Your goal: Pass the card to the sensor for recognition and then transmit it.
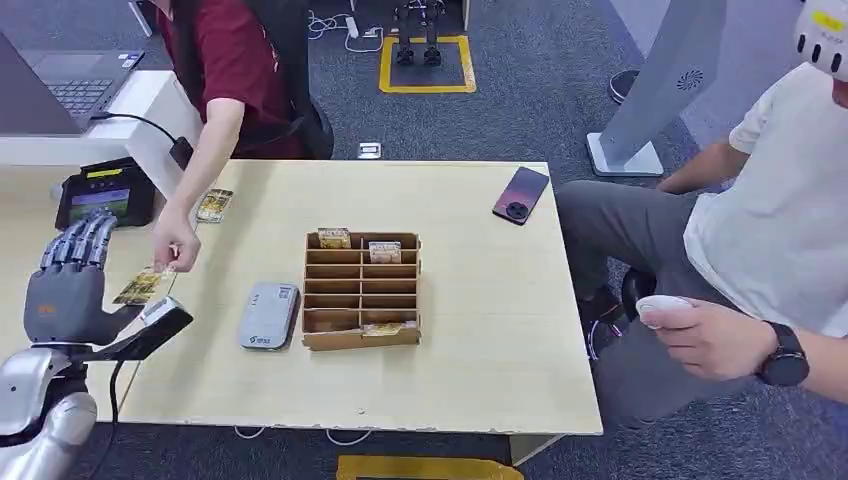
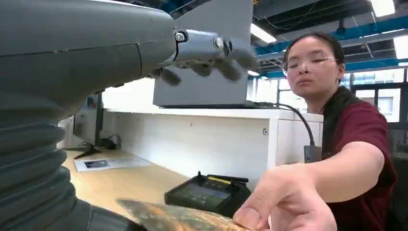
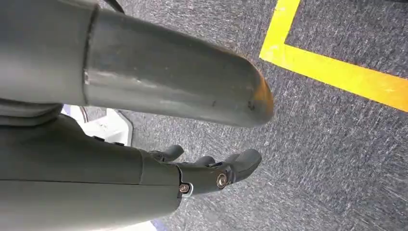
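My left hand is raised over the table's left edge, fingers stretched upward and thumb held apart. A yellowish card lies between palm and thumb, and a person's hand pinches its far end. In the left wrist view the card sits over my thumb's base with the person's fingers on it. The white-grey sensor lies flat on the wooden table, right of my hand. My right hand hangs over the carpet, fingers loosely bent, holding nothing.
A wooden card rack stands mid-table with a few cards in it. Another card lies near the far left corner, a phone at the far right. A black terminal sits on the side desk. A seated person at the right holds a small controller.
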Robot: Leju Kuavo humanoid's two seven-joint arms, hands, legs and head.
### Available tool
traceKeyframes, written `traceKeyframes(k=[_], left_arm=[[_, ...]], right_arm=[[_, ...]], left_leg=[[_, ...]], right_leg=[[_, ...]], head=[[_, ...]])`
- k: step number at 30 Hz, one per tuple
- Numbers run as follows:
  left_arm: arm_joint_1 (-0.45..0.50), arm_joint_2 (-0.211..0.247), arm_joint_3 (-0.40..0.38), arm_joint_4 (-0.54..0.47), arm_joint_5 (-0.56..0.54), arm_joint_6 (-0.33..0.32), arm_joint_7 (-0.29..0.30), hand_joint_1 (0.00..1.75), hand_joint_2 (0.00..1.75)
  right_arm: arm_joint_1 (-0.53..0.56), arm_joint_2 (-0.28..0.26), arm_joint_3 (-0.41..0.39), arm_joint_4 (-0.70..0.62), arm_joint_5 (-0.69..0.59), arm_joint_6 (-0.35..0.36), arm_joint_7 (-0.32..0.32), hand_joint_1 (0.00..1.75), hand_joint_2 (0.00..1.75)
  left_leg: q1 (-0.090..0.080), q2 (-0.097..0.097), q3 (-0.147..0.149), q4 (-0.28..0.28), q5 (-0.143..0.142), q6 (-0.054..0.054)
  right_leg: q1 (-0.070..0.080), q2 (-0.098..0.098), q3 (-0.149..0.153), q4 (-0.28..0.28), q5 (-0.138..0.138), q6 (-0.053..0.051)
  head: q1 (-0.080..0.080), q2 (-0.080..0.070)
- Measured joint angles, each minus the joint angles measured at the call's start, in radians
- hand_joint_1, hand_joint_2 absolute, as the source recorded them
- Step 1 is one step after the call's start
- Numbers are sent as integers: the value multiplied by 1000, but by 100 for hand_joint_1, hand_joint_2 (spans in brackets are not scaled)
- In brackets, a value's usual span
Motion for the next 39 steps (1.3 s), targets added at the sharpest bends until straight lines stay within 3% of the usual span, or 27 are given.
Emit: traceKeyframes(k=[19,24,27,30,39], left_arm=[[0,1,0,0,35,-2,-9,175,175],[10,-2,0,-6,175,-5,-110,175,175],[23,-7,1,-24,286,-57,-149,175,175],[24,-30,8,-35,416,-182,-134,175,175],[23,-62,18,-52,433,-203,-123,175,175]], right_arm=[[0,0,-1,0,6,-1,-2,0,0],[0,0,-8,0,16,0,-4,0,0],[0,0,-13,0,21,0,-6,0,0],[-1,0,-20,0,21,0,-5,0,0],[0,1,-24,0,21,-1,-2,0,0]], left_leg=[[0,0,0,0,0,0],[0,0,0,0,0,0],[0,0,0,0,0,0],[0,-1,0,0,0,0],[0,-1,0,0,0,0]], right_leg=[[0,0,0,0,0,0],[0,0,0,0,0,0],[0,0,0,0,0,0],[0,-1,0,0,0,0],[0,0,0,0,0,0]], head=[[0,0],[0,0],[0,0],[0,0],[0,0]])
